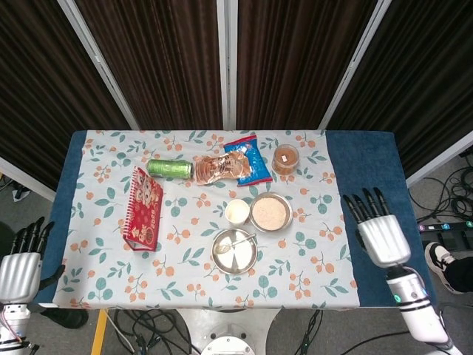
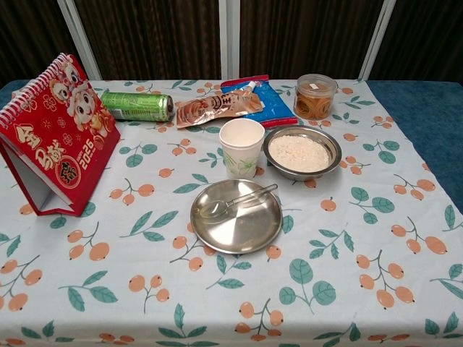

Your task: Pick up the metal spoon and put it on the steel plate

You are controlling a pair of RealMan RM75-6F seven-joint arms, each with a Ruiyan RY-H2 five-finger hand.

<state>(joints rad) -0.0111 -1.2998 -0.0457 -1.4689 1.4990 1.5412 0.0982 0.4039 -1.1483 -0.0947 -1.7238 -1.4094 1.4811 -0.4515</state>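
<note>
The metal spoon [image 2: 235, 202] lies on the steel plate [image 2: 242, 230] near the table's front middle, its bowl to the left and its handle reaching the plate's right rim. In the head view the spoon [image 1: 238, 242] and the plate [image 1: 242, 259] show in the same spot. My right hand [image 1: 377, 234] is off the table's right side over the blue cloth, fingers spread and holding nothing. My left hand [image 1: 22, 259] hangs off the table's left edge, fingers apart and empty. Neither hand shows in the chest view.
A paper cup [image 2: 241, 147] and a steel bowl of rice [image 2: 302, 152] stand just behind the plate. A red calendar [image 2: 51, 134] stands at the left. A green can [image 2: 137, 105], snack packets [image 2: 224, 103] and a lidded jar [image 2: 315, 95] line the back.
</note>
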